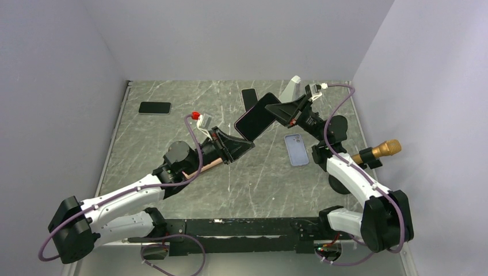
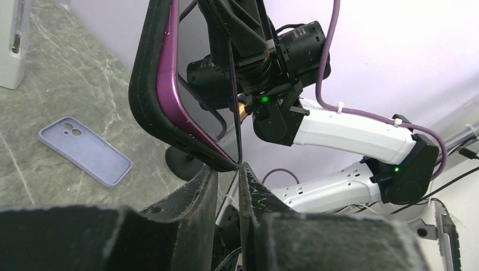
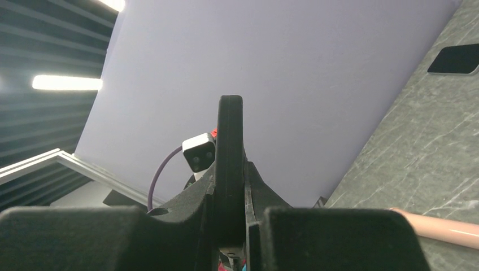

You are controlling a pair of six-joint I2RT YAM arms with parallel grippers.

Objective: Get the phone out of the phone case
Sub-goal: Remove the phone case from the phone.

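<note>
Mid-air over tabletop [image 1: 172,190] centre: purple phone [image 1: 257,117] still seated in black phone case [image 2: 144,84], slung between my two tools. My left tool [image 2: 228,176] pinches phone's near lower corner. My right tool [image 3: 230,169] clamps cased far end. Purple side shows along one edge, so case looks partly peeled. Full separation not yet done. Lavender case [image 1: 296,149] lies open side up at right, empty.

free: tabletop [image 1: 147,138] centre-left | obstacles: lilac case [image 1: 296,149], microphone [image 1: 384,150] at right
</note>
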